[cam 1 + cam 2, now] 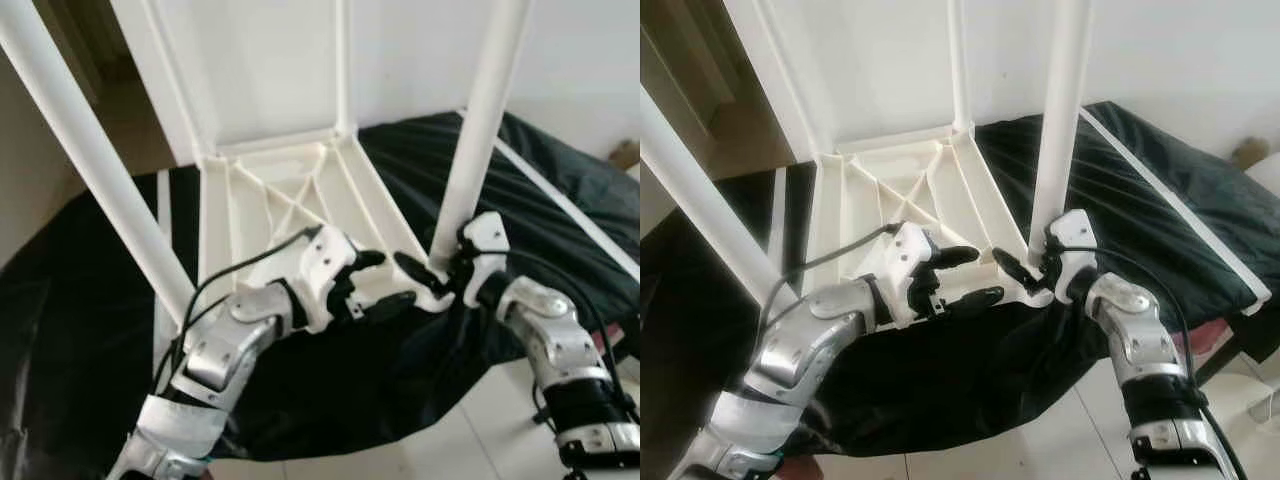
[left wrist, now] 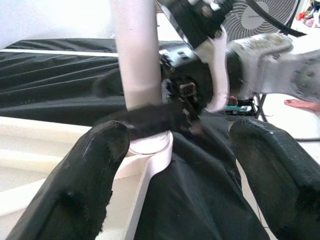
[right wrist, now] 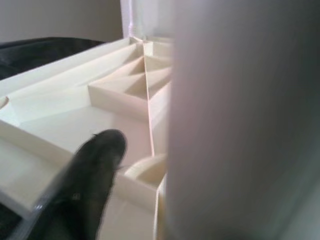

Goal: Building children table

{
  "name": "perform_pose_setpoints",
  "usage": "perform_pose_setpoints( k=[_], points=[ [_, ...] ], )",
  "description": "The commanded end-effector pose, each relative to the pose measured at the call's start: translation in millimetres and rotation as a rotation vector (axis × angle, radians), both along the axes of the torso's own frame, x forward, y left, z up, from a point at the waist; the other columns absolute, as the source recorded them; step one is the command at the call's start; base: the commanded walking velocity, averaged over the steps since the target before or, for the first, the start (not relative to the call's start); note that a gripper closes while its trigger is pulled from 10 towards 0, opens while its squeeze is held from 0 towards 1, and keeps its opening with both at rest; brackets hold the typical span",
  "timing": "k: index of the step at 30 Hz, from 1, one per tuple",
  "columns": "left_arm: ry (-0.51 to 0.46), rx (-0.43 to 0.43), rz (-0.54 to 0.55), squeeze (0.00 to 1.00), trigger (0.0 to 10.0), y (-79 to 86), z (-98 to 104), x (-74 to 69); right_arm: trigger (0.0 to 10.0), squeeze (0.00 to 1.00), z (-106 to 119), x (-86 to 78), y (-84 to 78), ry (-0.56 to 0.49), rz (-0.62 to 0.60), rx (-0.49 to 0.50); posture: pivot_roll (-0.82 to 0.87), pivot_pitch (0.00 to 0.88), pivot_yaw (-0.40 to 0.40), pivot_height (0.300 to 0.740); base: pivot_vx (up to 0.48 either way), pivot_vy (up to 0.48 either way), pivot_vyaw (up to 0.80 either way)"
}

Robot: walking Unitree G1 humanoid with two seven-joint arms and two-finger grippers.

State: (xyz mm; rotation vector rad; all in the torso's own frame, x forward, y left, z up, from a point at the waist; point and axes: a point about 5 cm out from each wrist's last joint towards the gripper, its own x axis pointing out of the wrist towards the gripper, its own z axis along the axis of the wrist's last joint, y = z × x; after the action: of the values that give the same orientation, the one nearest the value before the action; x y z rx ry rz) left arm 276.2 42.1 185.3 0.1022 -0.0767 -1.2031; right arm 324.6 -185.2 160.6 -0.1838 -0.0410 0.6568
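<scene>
A white plastic children's table [image 1: 270, 190] lies upside down on a black cloth, with its ribbed underside facing up and white legs standing in the corner sockets. My right gripper [image 1: 428, 272] is at the base of the near right leg [image 1: 480, 130]. One black finger [image 2: 150, 116] crosses in front of the leg just above its socket; the other finger is hidden behind it. The right wrist view shows a gap between that finger [image 3: 97, 165] and the leg [image 3: 240, 125]. My left gripper [image 1: 385, 282] hovers open and empty over the table's near edge, pointing at that same corner.
The black cloth [image 1: 560, 190] covers the raised surface under the table and hangs over its near edge. Another leg [image 1: 90, 160] rises at the near left and two [image 1: 343, 60] at the back. A fan [image 2: 270, 15] stands behind my right arm. Pale floor tiles [image 1: 480, 440] lie below.
</scene>
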Motion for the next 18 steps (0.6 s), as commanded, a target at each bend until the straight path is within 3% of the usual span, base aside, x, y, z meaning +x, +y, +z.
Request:
perform_pose_setpoints(
  k=[1, 16, 17, 18],
  points=[
    [0.0, 0.007, -0.041, 0.0, 10.0, 1.4, 1.0, -0.7, 0.0, 0.0, -5.6, 1.3, 4.5, 0.019, 0.039, -0.04, -0.03, 0.0, 0.072, 0.74, 0.0, 0.0, 0.0],
    [0.001, 0.006, -0.033, 0.0, 10.0, 3.2, 0.5, -1.0, 0.0, 0.0, -21.0, -6.3, -13.6, 0.074, 0.065, -0.097, -0.03, 0.0, 0.072, 0.74, 0.0, 0.0, 0.0],
    [0.001, 0.006, -0.036, 0.0, 10.0, 2.9, 0.5, -0.8, 4.5, 0.0, -22.0, -6.3, -14.1, 0.074, 0.056, -0.106, -0.04, 0.0, 0.079, 0.74, 0.0, 0.0, 0.0],
    [0.002, 0.006, -0.038, 0.0, 10.0, 2.8, 0.6, -0.6, 4.5, 0.0, -22.8, -6.2, -14.5, 0.073, 0.05, -0.113, -0.04, 0.0, 0.079, 0.74, 0.0, 0.0, 0.0]
  ],
)
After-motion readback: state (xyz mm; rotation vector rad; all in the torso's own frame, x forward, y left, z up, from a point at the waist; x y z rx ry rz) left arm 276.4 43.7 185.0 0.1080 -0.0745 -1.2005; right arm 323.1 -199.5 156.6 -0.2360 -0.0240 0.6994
